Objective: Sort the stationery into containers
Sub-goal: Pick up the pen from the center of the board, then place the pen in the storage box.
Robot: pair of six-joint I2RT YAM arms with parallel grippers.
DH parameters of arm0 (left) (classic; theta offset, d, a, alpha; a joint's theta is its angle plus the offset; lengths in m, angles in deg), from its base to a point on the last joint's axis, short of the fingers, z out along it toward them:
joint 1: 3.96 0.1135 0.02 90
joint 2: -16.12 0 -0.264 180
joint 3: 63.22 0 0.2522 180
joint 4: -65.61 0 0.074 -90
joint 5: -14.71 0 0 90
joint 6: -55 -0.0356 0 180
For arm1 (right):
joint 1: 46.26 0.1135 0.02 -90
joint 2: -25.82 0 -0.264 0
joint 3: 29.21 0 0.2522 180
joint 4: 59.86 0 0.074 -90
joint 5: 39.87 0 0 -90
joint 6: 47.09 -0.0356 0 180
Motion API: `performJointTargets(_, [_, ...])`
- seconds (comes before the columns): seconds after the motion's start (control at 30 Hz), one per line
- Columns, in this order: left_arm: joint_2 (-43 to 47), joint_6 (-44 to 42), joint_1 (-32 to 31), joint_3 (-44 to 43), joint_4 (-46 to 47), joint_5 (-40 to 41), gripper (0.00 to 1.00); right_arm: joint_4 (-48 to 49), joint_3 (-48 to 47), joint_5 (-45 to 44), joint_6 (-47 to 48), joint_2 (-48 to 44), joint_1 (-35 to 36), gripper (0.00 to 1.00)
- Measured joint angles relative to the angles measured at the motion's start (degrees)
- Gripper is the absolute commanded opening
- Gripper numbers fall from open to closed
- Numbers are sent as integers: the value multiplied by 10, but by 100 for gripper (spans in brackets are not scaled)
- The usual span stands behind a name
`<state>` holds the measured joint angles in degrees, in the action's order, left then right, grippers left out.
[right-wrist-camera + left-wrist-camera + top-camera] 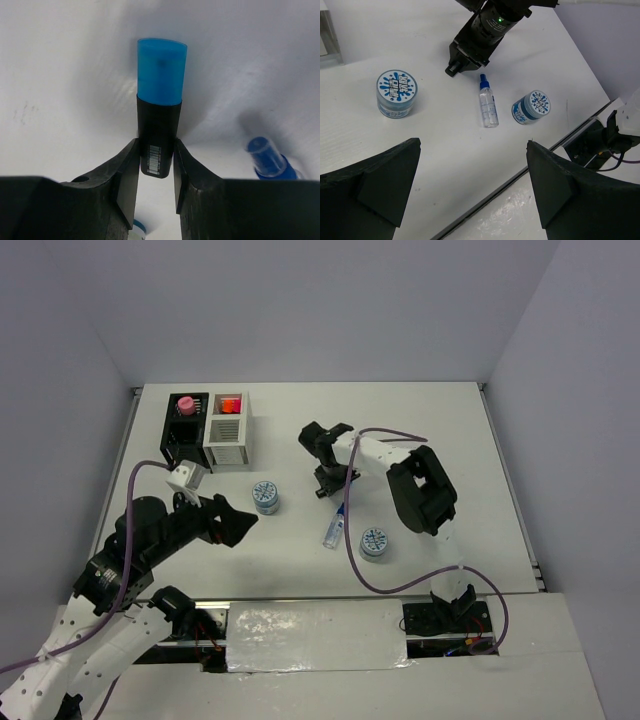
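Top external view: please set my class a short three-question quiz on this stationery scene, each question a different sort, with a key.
1. True or false: the right gripper is shut on the blue-capped highlighter.
2. What lies on the table between the two light-blue tins? A. a clear blue-capped tube B. a pair of scissors C. a pink eraser
3. Fill in: the pink-capped bottle stands in the ___ box.

Key: 1 true; 2 A; 3 black, the black box.

A robot test lab: white table, plain grey walls, purple cables trailing from arms
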<state>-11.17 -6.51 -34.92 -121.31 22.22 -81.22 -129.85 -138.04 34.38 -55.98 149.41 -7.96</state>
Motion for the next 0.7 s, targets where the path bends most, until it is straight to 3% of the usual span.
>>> performJointTargets(0.37, [0, 23, 0, -8, -33, 96, 99, 170, -57, 0, 353, 14, -16, 0])
performJointTargets(0.57, [-17, 80, 0, -65, -64, 193, 99, 274, 51, -3, 540, -130, -12, 0])
performJointTargets(0.7, [-57, 111, 0, -104, -41, 205, 99, 359, 170, 37, 657, -273, 14, 0])
